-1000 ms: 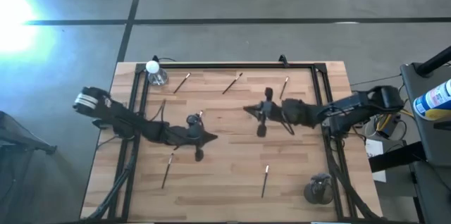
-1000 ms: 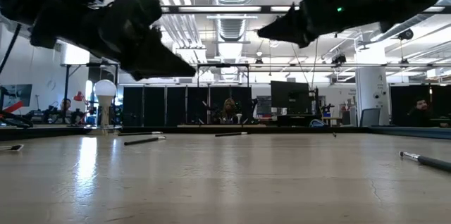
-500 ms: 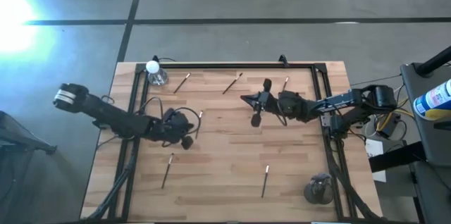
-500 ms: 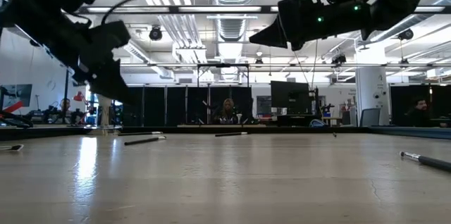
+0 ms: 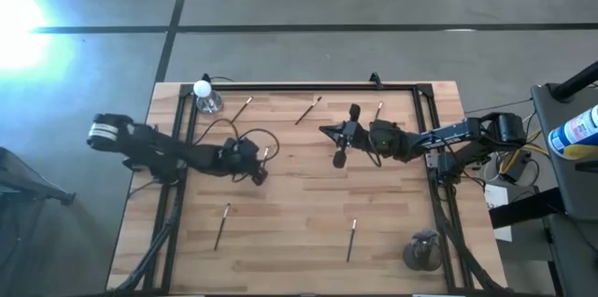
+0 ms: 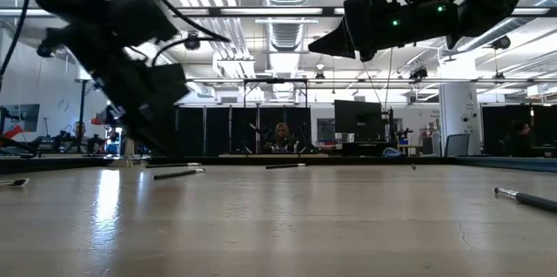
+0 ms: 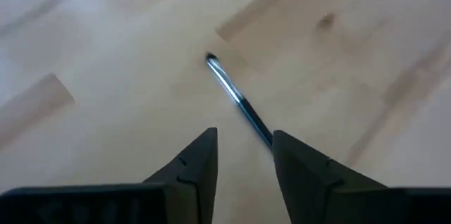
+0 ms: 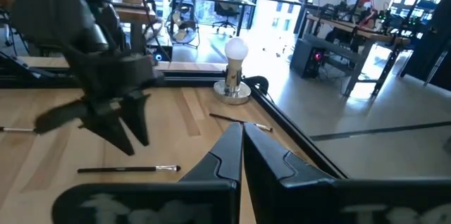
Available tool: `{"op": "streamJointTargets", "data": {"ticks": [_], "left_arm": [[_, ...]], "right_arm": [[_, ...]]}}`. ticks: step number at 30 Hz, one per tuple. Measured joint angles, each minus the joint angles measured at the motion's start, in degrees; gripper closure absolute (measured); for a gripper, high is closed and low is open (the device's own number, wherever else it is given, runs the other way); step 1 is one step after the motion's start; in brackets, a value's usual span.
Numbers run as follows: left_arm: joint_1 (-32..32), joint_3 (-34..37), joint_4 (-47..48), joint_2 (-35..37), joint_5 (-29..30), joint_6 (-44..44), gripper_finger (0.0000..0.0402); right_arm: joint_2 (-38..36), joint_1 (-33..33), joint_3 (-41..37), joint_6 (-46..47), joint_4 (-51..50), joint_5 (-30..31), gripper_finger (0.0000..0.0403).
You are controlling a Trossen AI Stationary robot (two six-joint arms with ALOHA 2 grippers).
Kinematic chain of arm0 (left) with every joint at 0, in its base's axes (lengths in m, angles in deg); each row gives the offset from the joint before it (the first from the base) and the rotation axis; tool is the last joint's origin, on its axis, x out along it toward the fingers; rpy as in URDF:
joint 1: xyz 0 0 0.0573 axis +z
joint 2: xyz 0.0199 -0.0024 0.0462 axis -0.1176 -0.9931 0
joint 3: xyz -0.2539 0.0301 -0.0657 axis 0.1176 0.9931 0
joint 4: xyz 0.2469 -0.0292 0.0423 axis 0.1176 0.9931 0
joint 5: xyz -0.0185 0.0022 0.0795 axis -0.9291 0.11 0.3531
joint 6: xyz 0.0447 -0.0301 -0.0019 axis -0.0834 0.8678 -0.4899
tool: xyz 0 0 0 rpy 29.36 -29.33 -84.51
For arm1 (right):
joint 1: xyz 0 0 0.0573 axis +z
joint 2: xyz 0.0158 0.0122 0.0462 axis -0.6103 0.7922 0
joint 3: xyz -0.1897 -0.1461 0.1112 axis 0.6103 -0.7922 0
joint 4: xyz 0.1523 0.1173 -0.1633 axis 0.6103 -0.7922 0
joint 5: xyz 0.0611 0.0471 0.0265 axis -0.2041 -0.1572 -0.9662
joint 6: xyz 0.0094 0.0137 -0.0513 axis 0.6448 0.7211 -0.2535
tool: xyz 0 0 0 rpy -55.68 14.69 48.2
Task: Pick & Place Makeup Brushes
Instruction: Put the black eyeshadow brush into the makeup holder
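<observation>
Several makeup brushes lie flat on the wooden table: one (image 5: pixel 265 153) by my left gripper, three near the far edge (image 5: pixel 243 107) (image 5: pixel 308 109) (image 5: pixel 377 115), two nearer the front (image 5: pixel 222 225) (image 5: pixel 351 239). My left gripper (image 5: pixel 261 174) is open, points down and hovers low over the first brush (image 7: pixel 236 97). That brush's handle runs in between the fingertips, which touch nothing. My right gripper (image 5: pixel 324 132) is shut and empty, held high over the table's middle and pointing toward the left edge; it also shows in the low view (image 6: pixel 322 46).
A round white light bulb on a shiny metal base stands at the far left corner. A dark round holder (image 5: pixel 422 250) stands at the near right corner. A black frame rail (image 5: pixel 308 86) runs along the far edge. People and desks show in the room behind.
My left gripper has drawn back toward the table's left edge, tipped from nearly level to pointing down, and sunk toward the brush. My right gripper has shifted a little toward the far edge and has kept still since.
</observation>
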Motion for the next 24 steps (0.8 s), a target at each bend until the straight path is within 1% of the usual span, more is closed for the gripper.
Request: {"op": "streamJointTargets", "data": {"ticks": [6, 9, 13, 19, 24], "left_arm": [[6.1, -3.4, 0.5, -1.6, 0.1, -9.7, 0.0268], [11.3, -5.0, 2.4, -1.1, -0.1, -13.5, 0.0268], [20.5, -7.0, 4.0, -1.4, -3.1, -18.6, 0.0268], [35.4, -12.4, 6.7, -4.6, -12.1, -25.7, 0.0268], [42.8, -18.3, 10.6, -8.9, -12.8, -29.1, 0.0268]], "right_arm": [[0.0, 0.0, 0.0, 0.0, 0.0, 0.0, 0.0394], [0.0, 0.0, 0.0, 0.0, -0.1, 0.0, 0.0394], [0.0, 0.0, 0.0, 0.0, -0.1, 0.0, 0.0394], [0.0, 0.0, 0.0, -1.2, -0.1, 0.0, 0.0394], [0.0, 0.0, 0.0, -1.5, 0.0, 0.0, 0.0394]]}}
